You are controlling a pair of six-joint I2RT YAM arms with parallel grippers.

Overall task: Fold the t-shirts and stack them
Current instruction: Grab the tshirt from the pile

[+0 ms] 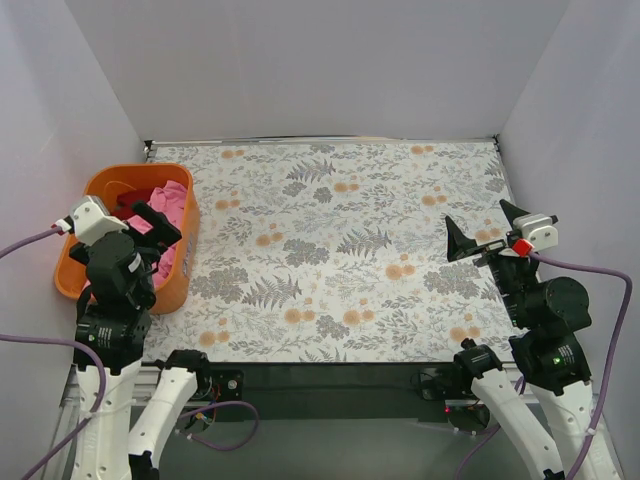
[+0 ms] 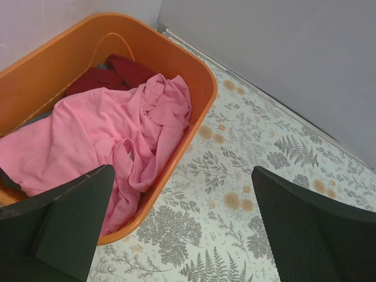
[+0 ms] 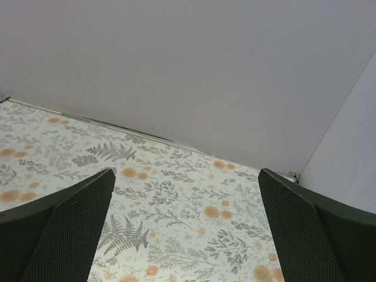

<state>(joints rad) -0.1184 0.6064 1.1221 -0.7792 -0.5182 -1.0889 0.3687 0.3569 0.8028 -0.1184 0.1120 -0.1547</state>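
Floral table (image 1: 340,250); pink t-shirt (image 2: 100,129) in basket (image 2: 197,67) under gaping left tool (image 2: 182,172) (right tool (image 3: 186,171) likewise)

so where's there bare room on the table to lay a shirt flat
The floral table is bare from the orange basket across to the right gripper. It is crowded only at the left edge: the basket holds the pink t-shirt over dark red t-shirts, and the left gripper hovers above.

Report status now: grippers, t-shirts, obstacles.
Left gripper open, empty, above orange plastic basket rim. Right gripper open, empty, over floral-patterned table. Bright pink cloth t-shirt crumpled in basket, dark red cloth t-shirts behind it. No obstacle.
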